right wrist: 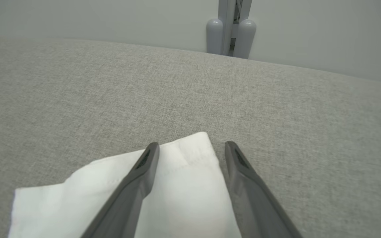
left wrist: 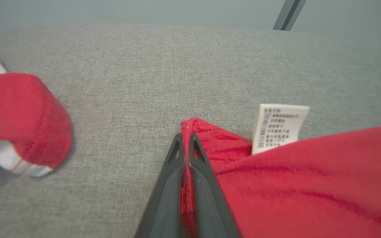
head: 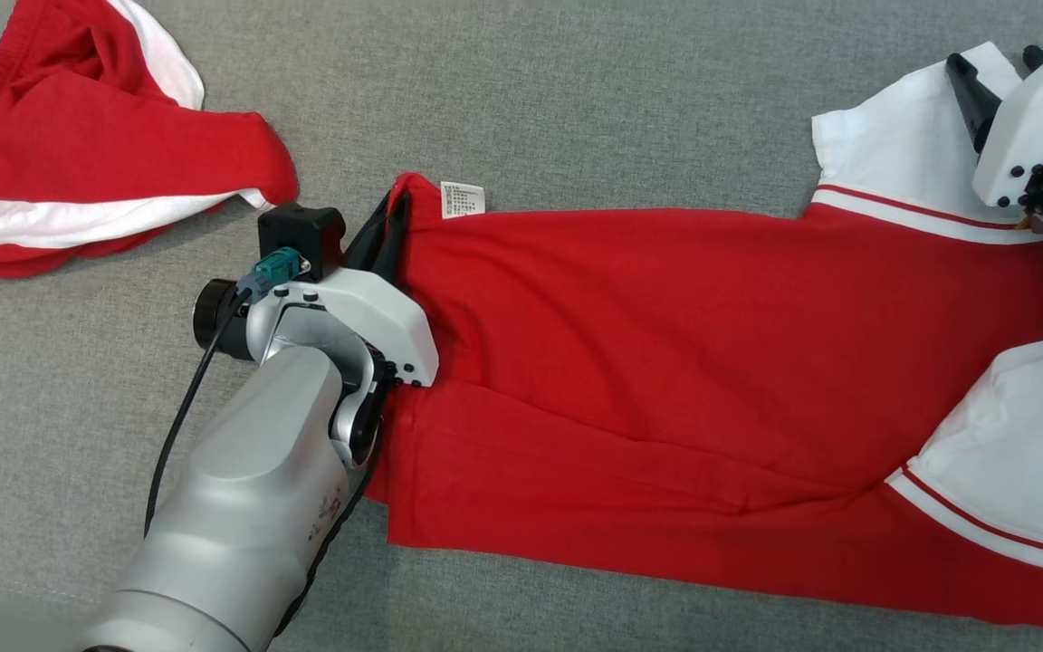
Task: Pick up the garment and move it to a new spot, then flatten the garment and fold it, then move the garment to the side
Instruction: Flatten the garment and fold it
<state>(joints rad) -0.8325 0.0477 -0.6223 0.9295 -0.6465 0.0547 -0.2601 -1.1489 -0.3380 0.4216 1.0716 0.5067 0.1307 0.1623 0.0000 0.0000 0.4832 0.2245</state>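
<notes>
The garment (head: 666, 362) is a red shirt with white sleeves, spread across the grey surface from centre to right. My left gripper (head: 386, 222) is shut on the shirt's hem corner (left wrist: 195, 129), next to its white care label (left wrist: 278, 129). Red cloth shows pinched between the fingers in the left wrist view. At the far right, my right gripper (head: 997, 63) stands open over the upper white sleeve (head: 893, 136). In the right wrist view its fingers (right wrist: 147, 165) straddle the corner of the sleeve (right wrist: 184, 185), with nothing held.
A second red and white garment (head: 78, 136) lies bunched at the upper left, close to my left gripper; its edge (left wrist: 21, 119) shows in the left wrist view. Grey fabric surface (head: 576, 100) stretches behind the shirt. A grey post (right wrist: 230, 29) stands beyond the far edge.
</notes>
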